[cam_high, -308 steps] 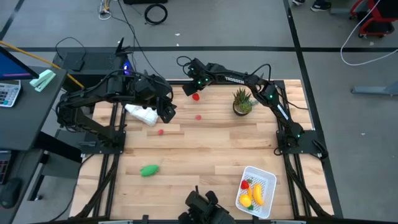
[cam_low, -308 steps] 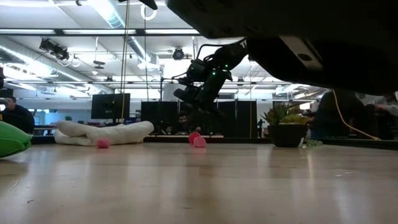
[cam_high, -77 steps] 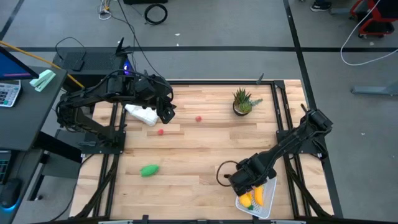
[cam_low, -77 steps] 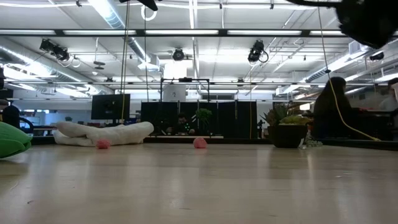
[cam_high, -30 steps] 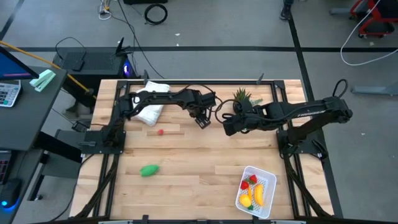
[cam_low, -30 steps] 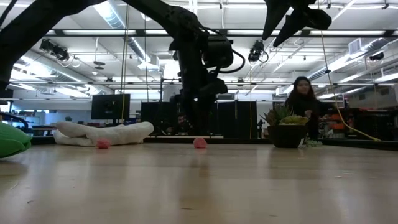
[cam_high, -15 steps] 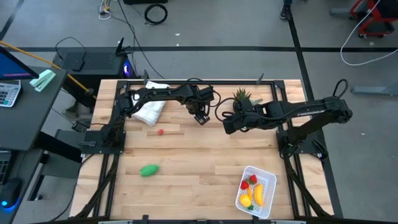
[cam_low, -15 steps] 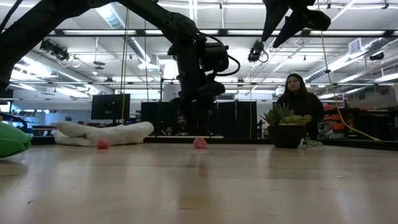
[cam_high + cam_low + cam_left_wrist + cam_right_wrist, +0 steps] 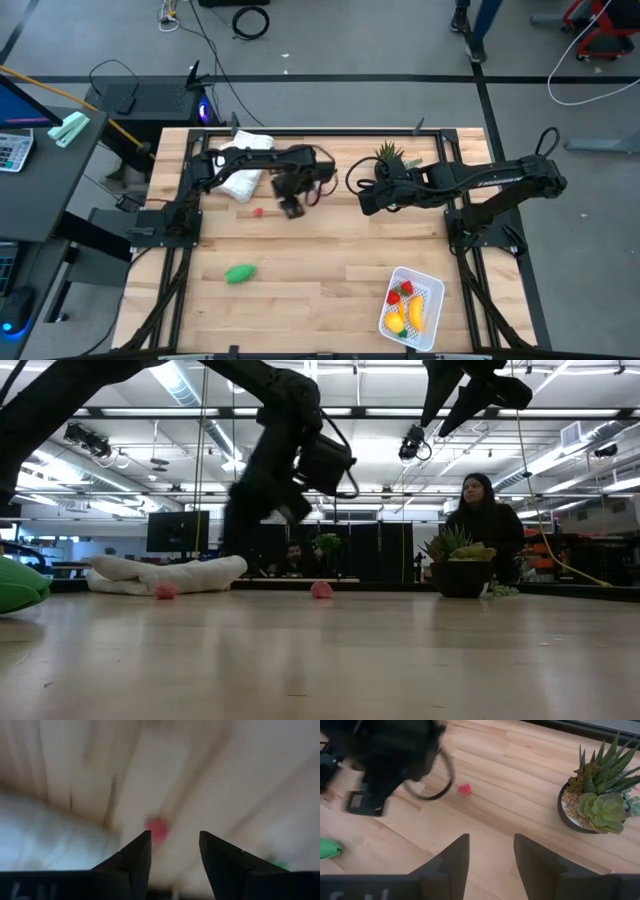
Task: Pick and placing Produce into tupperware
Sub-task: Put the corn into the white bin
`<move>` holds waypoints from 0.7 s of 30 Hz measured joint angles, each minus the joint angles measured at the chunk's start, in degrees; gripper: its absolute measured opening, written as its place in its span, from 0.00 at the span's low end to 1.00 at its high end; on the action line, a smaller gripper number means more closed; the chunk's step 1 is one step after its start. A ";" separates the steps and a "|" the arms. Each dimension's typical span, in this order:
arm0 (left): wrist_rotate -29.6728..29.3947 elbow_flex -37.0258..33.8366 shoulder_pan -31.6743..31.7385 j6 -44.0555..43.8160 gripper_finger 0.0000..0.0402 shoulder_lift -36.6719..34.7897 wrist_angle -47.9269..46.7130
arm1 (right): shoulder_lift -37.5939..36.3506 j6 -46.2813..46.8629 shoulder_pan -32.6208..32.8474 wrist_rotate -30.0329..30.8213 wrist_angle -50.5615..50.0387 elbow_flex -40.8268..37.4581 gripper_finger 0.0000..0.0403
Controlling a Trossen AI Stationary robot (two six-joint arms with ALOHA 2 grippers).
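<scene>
A small red piece lies on the wooden table near the white cloth. It shows blurred just beyond my left gripper's fingertips in the left wrist view. My left gripper hovers open just right of it. A second red piece lies farther right, also seen in the low view. The green oblong piece lies at the near left. The white tupperware at the near right holds a banana and red pieces. My right gripper is open and empty mid-table.
A small potted spiky plant stands at the far right, beside my right arm. A person stands in the room beyond the table. Bare wood lies between the green piece and the tupperware.
My left gripper has swung from over the second red piece toward the table's left and near edges, and now hovers by the red piece next to the cloth. My right arm has moved to mid-table and is now still.
</scene>
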 joint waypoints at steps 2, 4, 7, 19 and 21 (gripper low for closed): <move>-2.65 -0.29 -1.32 0.47 0.43 -0.58 -3.06 | 0.00 0.00 0.00 -0.01 0.00 0.00 0.40; -4.07 -2.38 -2.62 0.47 0.43 -3.24 -1.26 | 0.00 0.01 0.00 -0.02 0.00 0.00 0.40; -3.98 -3.78 -4.58 -0.21 0.43 -7.29 -1.90 | 0.02 0.02 0.05 -0.02 0.02 0.00 0.40; 4.60 -29.01 -18.49 -21.93 0.43 -39.17 0.64 | 0.02 -0.31 0.07 -0.46 0.11 -0.02 0.40; 7.68 -35.44 -22.69 -26.98 0.43 -44.24 5.59 | 0.02 -0.31 0.07 -0.46 0.15 -0.02 0.40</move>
